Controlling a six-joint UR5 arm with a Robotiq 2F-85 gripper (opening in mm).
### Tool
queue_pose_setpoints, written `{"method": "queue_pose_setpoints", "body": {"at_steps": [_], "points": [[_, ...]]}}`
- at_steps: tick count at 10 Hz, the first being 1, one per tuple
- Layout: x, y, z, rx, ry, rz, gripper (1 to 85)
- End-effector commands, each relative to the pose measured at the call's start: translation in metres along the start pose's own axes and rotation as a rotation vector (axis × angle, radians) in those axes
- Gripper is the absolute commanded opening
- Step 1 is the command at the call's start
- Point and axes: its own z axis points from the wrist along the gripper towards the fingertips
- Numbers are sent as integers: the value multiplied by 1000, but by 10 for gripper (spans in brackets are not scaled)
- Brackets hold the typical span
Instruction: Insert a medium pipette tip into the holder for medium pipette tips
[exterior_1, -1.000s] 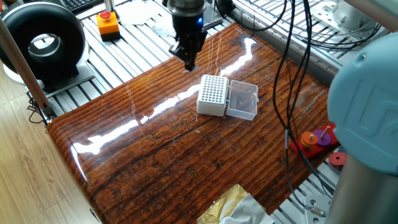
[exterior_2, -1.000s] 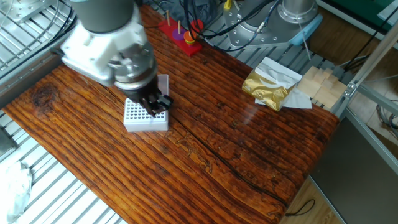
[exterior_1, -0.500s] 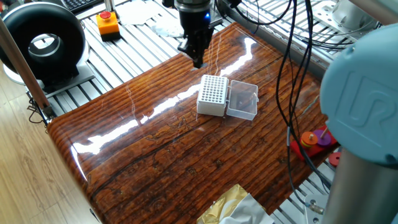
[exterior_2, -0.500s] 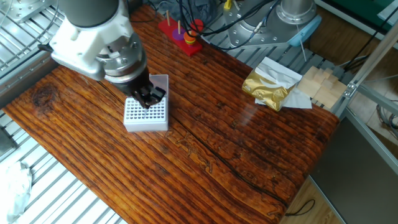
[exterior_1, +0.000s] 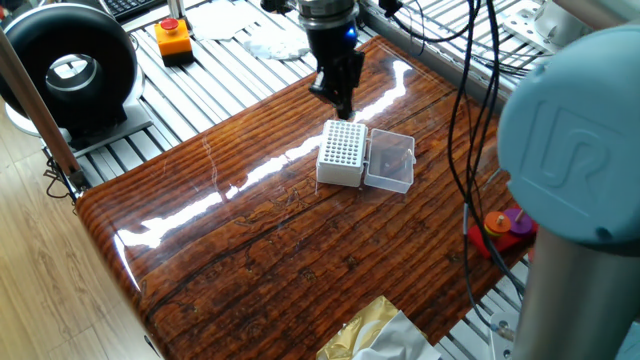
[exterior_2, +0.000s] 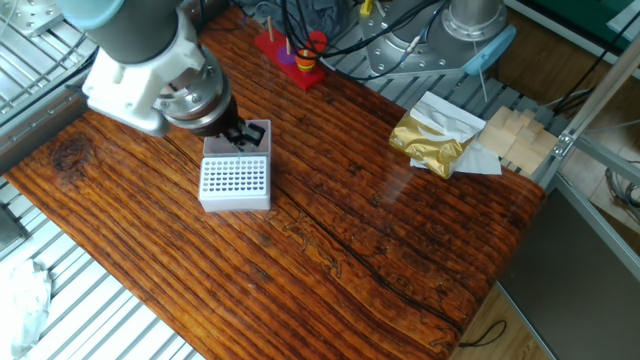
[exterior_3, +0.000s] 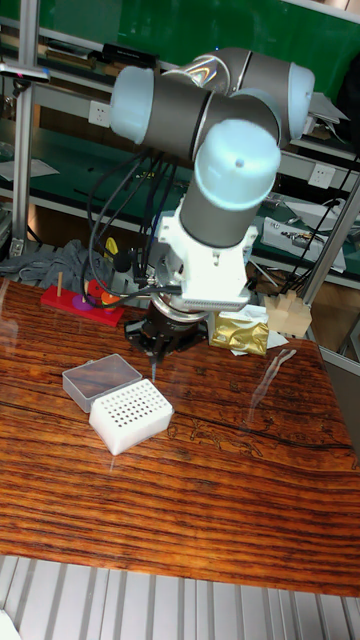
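I see a glossy wood-grain table (exterior_1: 300, 250) set on a metal slatted frame, with glare streaks across its far half. On the frame to the far left sit a round black device (exterior_1: 68, 68) and an orange box with a red button (exterior_1: 173, 38). At the right edge is a red peg toy with coloured rings (exterior_1: 505, 226), and a crumpled gold foil bag (exterior_2: 428, 138) lies at the near edge beside some wooden blocks (exterior_2: 515, 133).

The holder (exterior_1: 340, 155) stands mid-table, a white block with a grid of holes on top, its clear lid (exterior_1: 390, 160) flipped open flat on the right side, touching the block.

My arm reaches down from above, wrist tilted a little off straight down, with the jaws (exterior_1: 342, 98) hanging just above the holder's far edge, not touching it. In the tall view a thin pale sliver, the pipette tip (exterior_3: 153, 372), pokes down from the jaws, which appear pinched together on it; the tip is too small for me to make out clearly.
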Motion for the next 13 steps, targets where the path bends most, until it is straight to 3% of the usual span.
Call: {"method": "queue_pose_setpoints", "body": {"at_steps": [1,5,7,8,10,12,13], "points": [[10,-2,7,-9,62,4,10],[0,-1,15,-14,70,20,10],[15,-1,13,-14,129,-32,10],[16,-7,12,11,148,-48,10],[0,-10,17,29,113,-40,10],[-4,-16,19,50,107,-68,10],[-6,-23,19,78,99,-103,10]]}}
